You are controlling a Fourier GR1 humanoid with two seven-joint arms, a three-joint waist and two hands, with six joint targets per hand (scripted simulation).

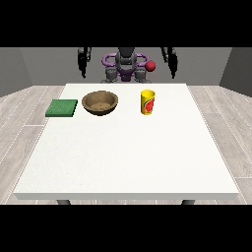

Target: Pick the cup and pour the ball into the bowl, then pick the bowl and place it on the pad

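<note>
Yellow cup w/ red label (147, 102) upright on white counter (128, 157), round brown wooden bowl (100, 103) just beside, flat green square pad (62, 108) at counter's edge, both robot hands (84, 60) (170, 59) raised apart, fingers can't tell.

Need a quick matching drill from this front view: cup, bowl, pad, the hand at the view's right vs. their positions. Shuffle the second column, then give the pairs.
Things:
1. cup
2. bowl
3. pad
4. hand at the view's right

Places:
A. on the table's edge at the view's left
B. raised beyond the table's far edge, holding nothing
C. upright, right of the bowl in the view
D. between the pad and the cup

Pairs: 1-C, 2-D, 3-A, 4-B
</note>
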